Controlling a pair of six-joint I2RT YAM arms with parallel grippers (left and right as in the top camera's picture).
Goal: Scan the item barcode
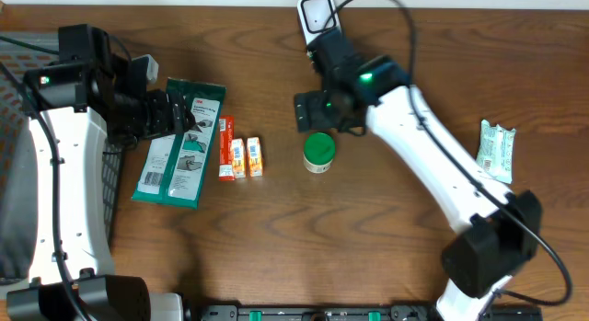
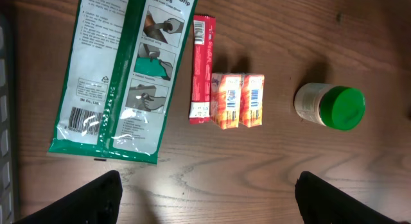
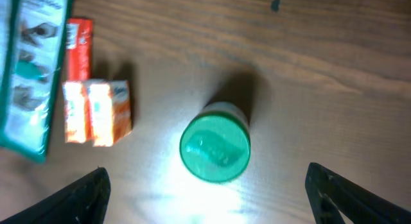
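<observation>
near the middle of the wooden table, a small jar with green lid, upright, lid up, pale body under it. directly above it the right gripper, jaws spread wide, nothing between them, no contact with the jar. in the right wrist view, jar centered between the 2 dark fingertips, with a bright patch of light on the wood just beside it.

to the left of the jar and apart from it, 2 small orange boxes, side by side and almost touching; in the left wrist view, barcode lines visible on the box nearer to the jar. just beside them a thin red box, lying flat, with a barcode at its far end. next to that a flat green glove package, printed side up, barcode near one lower corner. over the upper end of this package the left gripper, jaws also spread wide, holding nothing. near the right edge of the table, well apart from everything else, a white and green packet.
</observation>
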